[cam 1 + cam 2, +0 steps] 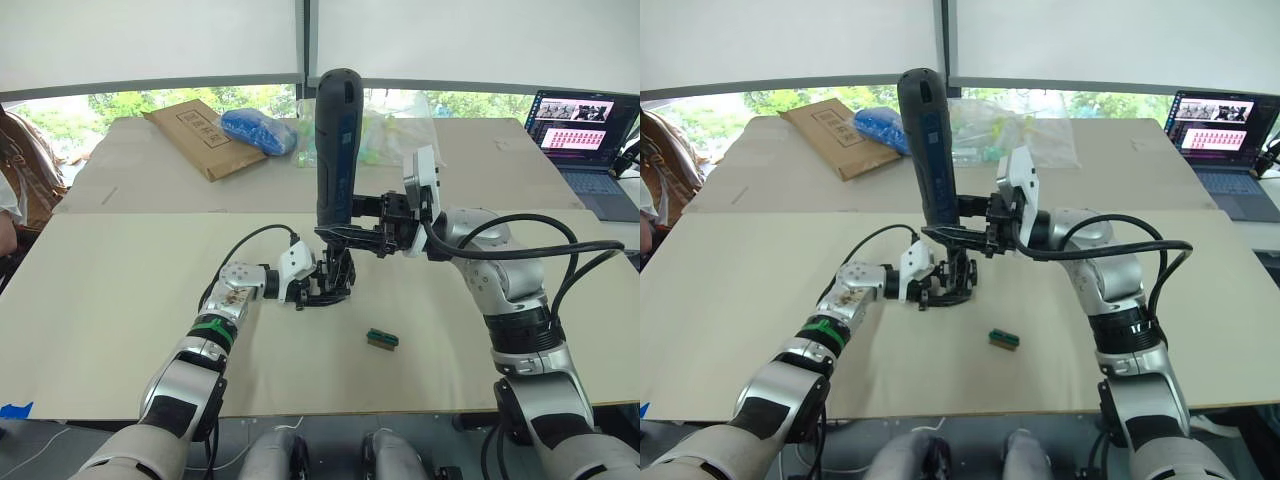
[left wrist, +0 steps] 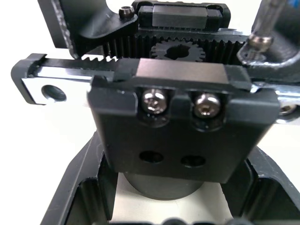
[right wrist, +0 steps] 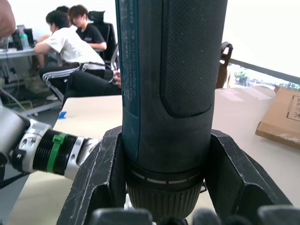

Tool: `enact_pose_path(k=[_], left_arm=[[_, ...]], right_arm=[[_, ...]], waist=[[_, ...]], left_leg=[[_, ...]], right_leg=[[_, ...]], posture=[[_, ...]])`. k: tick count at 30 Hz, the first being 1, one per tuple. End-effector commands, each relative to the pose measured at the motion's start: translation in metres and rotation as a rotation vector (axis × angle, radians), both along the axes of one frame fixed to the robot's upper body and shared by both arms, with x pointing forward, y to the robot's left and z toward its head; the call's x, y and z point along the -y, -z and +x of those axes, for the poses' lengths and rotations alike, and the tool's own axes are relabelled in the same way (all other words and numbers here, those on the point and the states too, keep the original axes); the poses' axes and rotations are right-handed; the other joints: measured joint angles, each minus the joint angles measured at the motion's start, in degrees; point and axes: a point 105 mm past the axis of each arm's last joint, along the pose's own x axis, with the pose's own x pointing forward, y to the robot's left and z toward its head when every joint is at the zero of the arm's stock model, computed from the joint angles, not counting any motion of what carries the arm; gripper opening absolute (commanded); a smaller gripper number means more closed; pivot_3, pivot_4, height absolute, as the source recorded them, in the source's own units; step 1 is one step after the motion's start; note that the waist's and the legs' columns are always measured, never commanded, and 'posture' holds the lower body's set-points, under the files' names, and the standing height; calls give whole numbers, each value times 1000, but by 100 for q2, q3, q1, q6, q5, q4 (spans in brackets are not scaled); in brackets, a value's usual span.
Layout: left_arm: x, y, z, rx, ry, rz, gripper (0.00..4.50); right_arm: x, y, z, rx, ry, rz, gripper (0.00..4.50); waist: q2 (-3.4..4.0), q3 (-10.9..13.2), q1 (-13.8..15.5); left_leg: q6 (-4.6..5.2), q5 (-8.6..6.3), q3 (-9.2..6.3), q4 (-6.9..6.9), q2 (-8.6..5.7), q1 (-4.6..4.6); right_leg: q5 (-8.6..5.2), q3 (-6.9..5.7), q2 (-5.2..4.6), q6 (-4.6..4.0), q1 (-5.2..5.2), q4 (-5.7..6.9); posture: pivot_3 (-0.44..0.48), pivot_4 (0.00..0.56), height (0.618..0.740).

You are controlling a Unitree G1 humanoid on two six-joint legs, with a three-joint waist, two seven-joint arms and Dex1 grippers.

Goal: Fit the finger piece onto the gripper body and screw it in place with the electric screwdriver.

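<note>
My right gripper (image 1: 346,234) is shut on the electric screwdriver (image 1: 335,140), a thick dark cylinder held upright with its rounded end up and its tip down over the gripper body (image 1: 335,277). In the right wrist view both black fingers (image 3: 96,180) clamp the screwdriver (image 3: 168,93) near its collar. My left gripper (image 1: 316,291) is shut on the gripper body at mid-table. Up close, the gripper body (image 2: 164,122) shows a toothed rack, a pinion and two screws, with the thin metal bit (image 2: 260,28) beside it. I cannot tell the finger piece apart from the black assembly.
A small green block (image 1: 381,338) lies on the table right of the grippers. At the far side lie a cardboard envelope (image 1: 195,135), a blue bag (image 1: 258,130) and clear plastic (image 1: 390,135). A laptop (image 1: 585,130) stands far right. A person (image 1: 15,170) sits at the left edge.
</note>
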Motion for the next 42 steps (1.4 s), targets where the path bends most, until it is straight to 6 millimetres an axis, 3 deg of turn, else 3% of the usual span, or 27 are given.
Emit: enact_pose_path(k=[1,15,23,29,35,40,42], left_arm=[[-4,-14,4,53,-5,-19,2343],[-5,-18,6,58,-14,-28,2343],[-5,-17,6,57,-14,-26,2343],[-6,-15,5,53,-8,-18,2343],[-4,-12,3,42,3,-13,2343],[-2,-9,1,30,17,-10,2343],[-2,-8,0,22,19,-6,2343]], right_arm=[[9,63,11,-188,72,-180,1929],[14,75,15,-198,100,-237,1929],[13,68,18,-164,111,-221,1929],[7,27,12,-53,80,-140,1929],[1,-56,-19,165,-31,124,1929],[4,-108,-42,247,-84,302,1929],[6,-119,-46,240,-87,337,1929]], waist=[[-4,-5,0],[-7,-14,-3],[-7,-15,-3],[-7,-15,-2],[-7,-10,-2],[-6,-3,-3],[-6,-3,1]], left_leg=[[0,0,0,0,0,1],[0,0,0,-1,3,10],[0,0,0,-1,3,11],[0,0,1,-1,3,10],[0,0,1,0,3,-15],[0,0,1,-3,-1,-34],[0,0,0,-2,0,-33]], right_leg=[[0,0,-1,0,0,0],[0,2,-3,-2,3,-6],[0,3,-4,-3,3,-5],[0,3,-5,-3,0,-5],[0,2,-6,-4,-22,-2],[2,-5,-3,-2,-29,4],[2,-7,-2,-2,-28,5]], posture=[[0,150,732],[0,150,732],[0,150,732],[0,150,732],[0,150,732],[0,150,732],[0,150,732]])
